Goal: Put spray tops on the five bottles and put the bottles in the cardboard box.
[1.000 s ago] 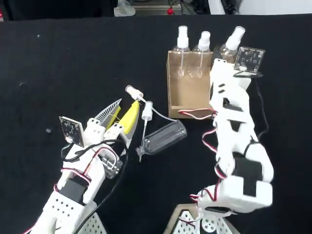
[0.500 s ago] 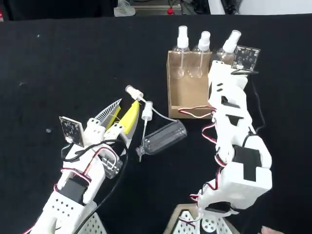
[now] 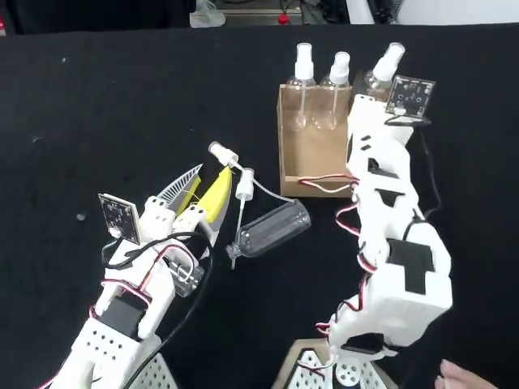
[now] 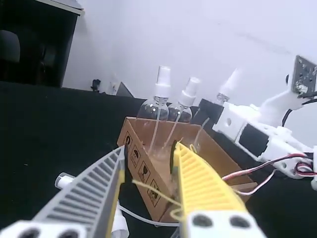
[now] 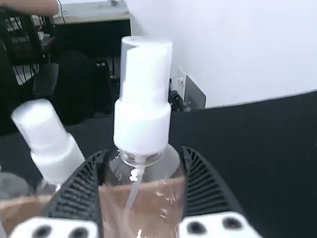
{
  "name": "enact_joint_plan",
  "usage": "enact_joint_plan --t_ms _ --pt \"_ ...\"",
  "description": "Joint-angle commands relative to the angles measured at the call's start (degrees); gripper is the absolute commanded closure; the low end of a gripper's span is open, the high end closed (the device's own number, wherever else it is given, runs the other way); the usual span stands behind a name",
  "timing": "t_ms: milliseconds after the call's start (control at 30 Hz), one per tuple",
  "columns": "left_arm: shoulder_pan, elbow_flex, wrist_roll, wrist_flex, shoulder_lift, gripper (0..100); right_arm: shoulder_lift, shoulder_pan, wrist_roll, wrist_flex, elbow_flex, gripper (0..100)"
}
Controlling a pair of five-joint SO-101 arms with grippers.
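Right gripper [image 5: 142,159] is clamped on bottle C [image 5: 144,174], with one finger [image 5: 79,191] pressed on each shoulder of it. Its spray top [image 5: 142,116] is fitted. From above, bottle C [image 3: 378,81] is seen tilted at the far corner of the cardboard box [image 3: 312,154], on the right arm's side. Whether its base is inside the box cannot be told.

Bottle A [image 3: 303,97] and bottle B [image 3: 333,101] are stood upright side by side against the box's far wall, both capped.

Bottle D [image 3: 272,229] is laid on its side on the table [image 3: 97,97], just off the box's near wall and toward the left arm, with no top on its neck.

Two loose spray tops, top 1 [image 3: 222,153] and top 2 [image 3: 244,185], are laid on the table on the left-arm side of the box, dip tubes attached.

Left gripper [image 3: 212,173] is released, its jaws spread and nothing held. It is parked over the table, well apart from the box and pointed toward it, with top 1 just past its fingertips. From its wrist camera the box [image 4: 148,171] is framed between the grey finger [image 4: 91,196] and the yellow one.
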Motion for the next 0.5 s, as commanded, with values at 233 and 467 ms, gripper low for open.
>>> enact_joint_plan --t_ms 233,467 --pt "0.0 1.4 0.4 -1.0 -0.2 84 6.4 0.9 -0.7 -2.9 -9.6 98.7" --pt "0.0 1.4 0.4 -1.0 -0.2 84 12.1 0.9 -0.7 -2.9 -14.5 98.7"
